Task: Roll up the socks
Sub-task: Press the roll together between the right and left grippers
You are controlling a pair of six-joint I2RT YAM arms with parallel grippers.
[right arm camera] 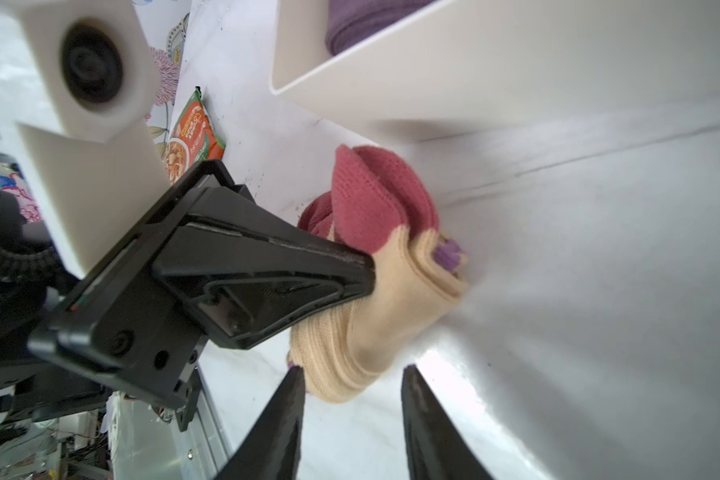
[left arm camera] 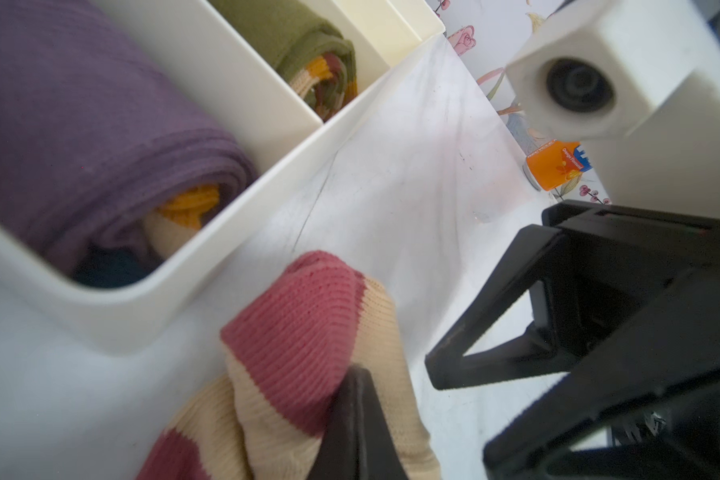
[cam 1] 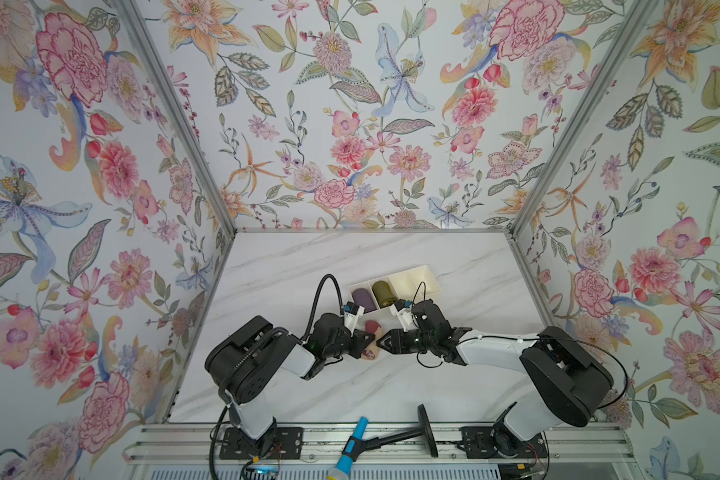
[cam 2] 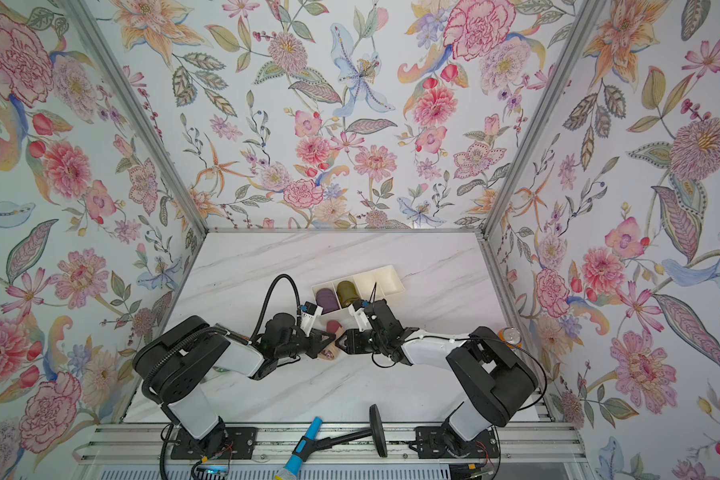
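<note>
While two rolls sit boxed, left claw grips socks.

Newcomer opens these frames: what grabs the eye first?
The loud floral wallpaper fills the walls around the marble table in both top views. At the table's middle the two arms meet tip to tip: the left claw is pinched shut on the peach-and-maroon socks, with the right claw open beside them. Just beyond sits a white tray holding a purple roll and an olive roll.
</note>
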